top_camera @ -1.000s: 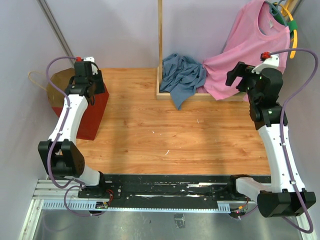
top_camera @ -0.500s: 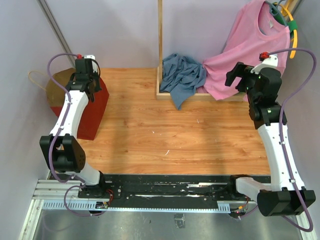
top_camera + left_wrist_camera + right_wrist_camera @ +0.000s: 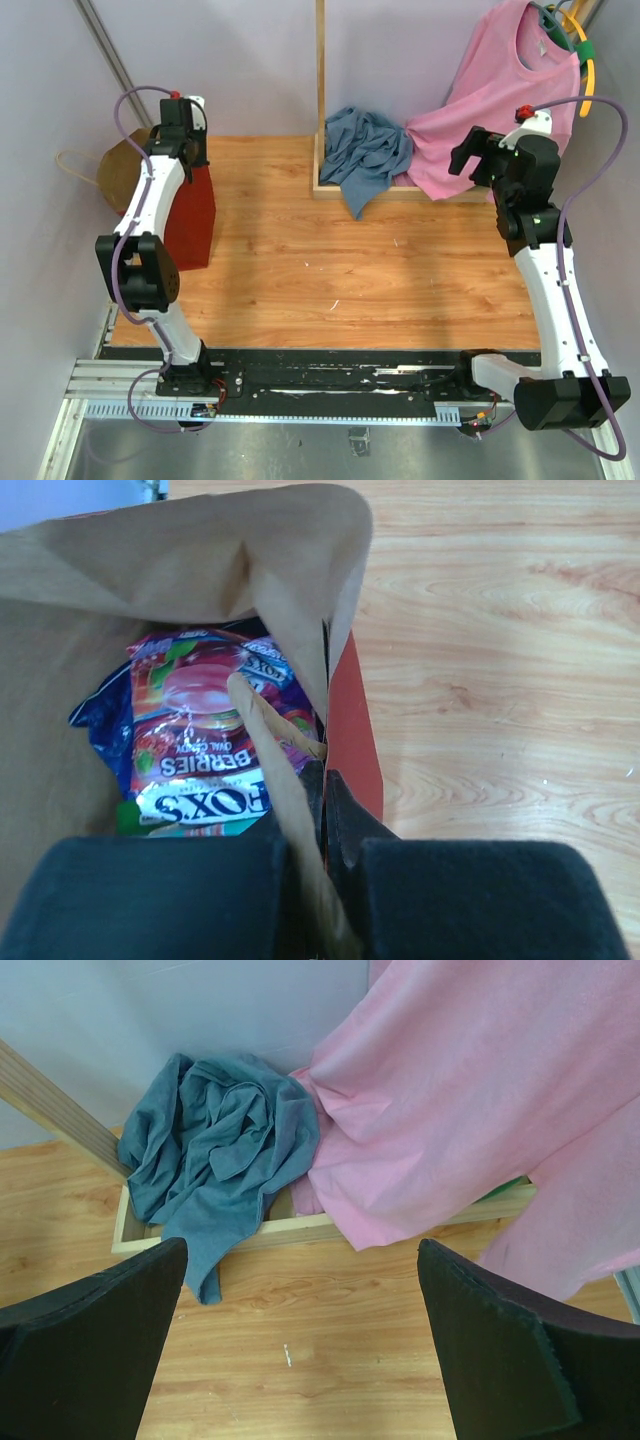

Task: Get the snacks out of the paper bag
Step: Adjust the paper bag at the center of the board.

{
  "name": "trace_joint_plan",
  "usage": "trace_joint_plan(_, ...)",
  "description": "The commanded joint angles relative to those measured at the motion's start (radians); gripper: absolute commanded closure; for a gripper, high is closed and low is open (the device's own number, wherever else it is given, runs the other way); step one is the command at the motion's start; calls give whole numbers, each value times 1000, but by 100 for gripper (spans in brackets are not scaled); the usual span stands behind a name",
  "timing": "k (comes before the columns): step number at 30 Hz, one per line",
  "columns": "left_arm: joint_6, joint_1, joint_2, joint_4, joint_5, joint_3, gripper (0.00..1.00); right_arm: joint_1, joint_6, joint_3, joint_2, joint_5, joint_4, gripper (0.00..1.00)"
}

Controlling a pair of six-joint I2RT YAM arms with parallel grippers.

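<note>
In the top external view, a large dark-red paper shopping bag (image 3: 192,215) with a brown kraft inside is seen standing at the left edge of the wooden surface (image 3: 330,260), near its far-left corner. A thin cord handle (image 3: 72,165) is looped out past that edge. The white left arm (image 3: 150,195) is stretched over the bag to its far rim.

In the left wrist view, the left fingers (image 3: 345,820) are seen clenched on the bag's kraft wall, a fold of which is pinched between them. The snacks are stacked inside the bag. A glossy red-pink candy packet (image 3: 195,735) printed with berries is uppermost, and a blue packet (image 3: 95,720) is partly covered beneath it. A purple packet (image 3: 295,705) is glimpsed at its right side, and a green scrap (image 3: 125,815) of another is shown near its lower corner.

The right fingers (image 3: 500,1350) are spread wide and released, with nothing grasped, and are raised over the far-right part of the surface. Below them, a crumpled blue-grey cloth (image 3: 220,1150) is draped over a low wooden frame (image 3: 300,1228) at the far edge. A hanging pink shirt (image 3: 480,1090) is touched by the cloth on its right side.
</note>
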Motion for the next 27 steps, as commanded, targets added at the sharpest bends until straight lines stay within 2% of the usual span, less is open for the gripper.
trace_joint_plan(1, 101, -66, 49, 46, 58, 28, 100, 20, -14, -2, 1, 5, -9, 1)
trace_joint_plan(4, 135, -137, 54, 50, 34, -1, 99, 20, -10, -4, 3, -8, -3, 1)
trace_joint_plan(12, 108, -295, 7, 69, -43, -78, 100, 28, -31, 2, -5, -1, -23, 1)
trace_joint_plan(20, 0, -447, -102, 132, -187, -261, 99, 37, -24, -9, -10, -18, -15, 1)
trace_joint_plan(27, -77, -585, -85, 175, -307, -340, 100, 45, -25, -15, -32, -30, -22, 1)
